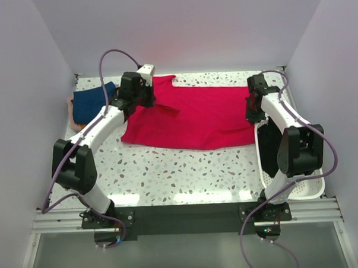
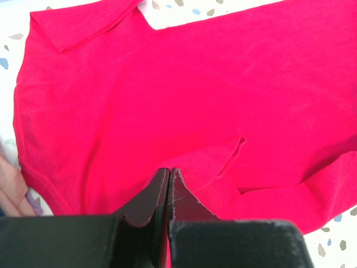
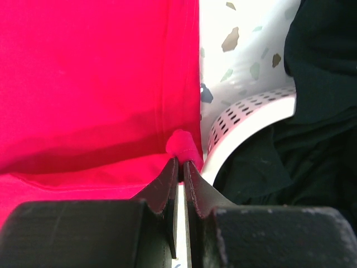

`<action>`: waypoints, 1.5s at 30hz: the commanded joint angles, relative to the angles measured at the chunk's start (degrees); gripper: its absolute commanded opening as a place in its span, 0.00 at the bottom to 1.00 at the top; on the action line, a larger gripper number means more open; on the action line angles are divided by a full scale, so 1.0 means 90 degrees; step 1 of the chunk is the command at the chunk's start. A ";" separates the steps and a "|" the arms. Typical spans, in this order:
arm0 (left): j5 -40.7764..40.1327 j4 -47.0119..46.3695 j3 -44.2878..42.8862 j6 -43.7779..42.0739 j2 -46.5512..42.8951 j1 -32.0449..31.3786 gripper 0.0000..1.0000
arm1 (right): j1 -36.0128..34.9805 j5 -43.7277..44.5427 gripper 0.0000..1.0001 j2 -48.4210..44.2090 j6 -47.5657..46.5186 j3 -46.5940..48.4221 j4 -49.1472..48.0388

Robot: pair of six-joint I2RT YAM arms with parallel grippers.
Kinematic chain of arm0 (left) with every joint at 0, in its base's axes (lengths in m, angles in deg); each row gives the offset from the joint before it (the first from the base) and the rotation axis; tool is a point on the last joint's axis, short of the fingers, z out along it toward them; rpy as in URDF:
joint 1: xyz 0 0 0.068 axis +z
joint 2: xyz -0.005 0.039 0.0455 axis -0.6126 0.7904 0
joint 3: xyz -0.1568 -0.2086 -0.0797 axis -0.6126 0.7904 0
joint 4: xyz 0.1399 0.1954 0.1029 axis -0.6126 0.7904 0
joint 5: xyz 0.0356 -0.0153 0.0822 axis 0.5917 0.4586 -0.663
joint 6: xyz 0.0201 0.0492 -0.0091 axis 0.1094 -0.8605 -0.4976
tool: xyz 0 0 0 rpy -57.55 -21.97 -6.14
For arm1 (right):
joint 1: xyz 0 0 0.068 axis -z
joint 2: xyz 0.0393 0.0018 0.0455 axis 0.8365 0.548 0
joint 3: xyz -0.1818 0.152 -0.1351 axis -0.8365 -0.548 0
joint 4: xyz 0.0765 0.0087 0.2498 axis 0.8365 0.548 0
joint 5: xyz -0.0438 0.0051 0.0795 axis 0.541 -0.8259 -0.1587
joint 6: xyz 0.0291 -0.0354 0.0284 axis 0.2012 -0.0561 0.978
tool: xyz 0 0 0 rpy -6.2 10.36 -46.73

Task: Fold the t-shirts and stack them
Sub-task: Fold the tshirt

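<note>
A crimson-red t-shirt (image 1: 196, 115) lies spread across the back middle of the speckled table. My left gripper (image 1: 146, 100) is over its left part, near the sleeve. In the left wrist view that gripper (image 2: 168, 170) is shut, and a raised ridge of red cloth (image 2: 167, 84) runs up to its tips. My right gripper (image 1: 251, 113) is at the shirt's right edge. In the right wrist view it (image 3: 181, 162) is shut on a small bunch of the red hem (image 3: 182, 146). A folded navy blue t-shirt (image 1: 94, 97) lies on a pale pink one (image 1: 75, 119) at the back left.
A white perforated basket (image 1: 300, 193) stands at the right under my right arm. Its rim (image 3: 245, 120) lies just beside the pinched hem, and black t-shirts (image 3: 312, 84) are inside it. Walls close in the table at the left, back and right.
</note>
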 commanded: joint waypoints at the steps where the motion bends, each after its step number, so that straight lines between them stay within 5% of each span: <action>1: 0.0545 -0.0533 -0.0465 -0.0276 0.0212 0.0065 0.00 | 0.0072 0.0221 0.00 0.0127 -0.0120 0.0337 0.0087; 11: 0.0362 -0.0201 -0.1257 -0.0472 0.1023 0.0133 0.00 | 0.0091 0.0280 0.00 0.0254 -0.0159 0.0455 0.0146; 42: 0.0048 -0.0709 -0.0894 -0.0042 0.0759 0.0602 0.00 | 0.0160 0.0446 0.00 0.0537 -0.0198 0.0913 0.0224; 44: 0.0058 -0.0651 -0.1041 -0.0062 0.0857 0.0612 0.24 | 0.0160 0.0397 0.01 0.0596 -0.0188 0.1011 0.0224; 45: 0.0029 -0.0573 -0.1100 -0.0052 0.0896 0.0612 0.42 | 0.0160 0.0378 0.19 0.0596 -0.0188 0.1089 0.0243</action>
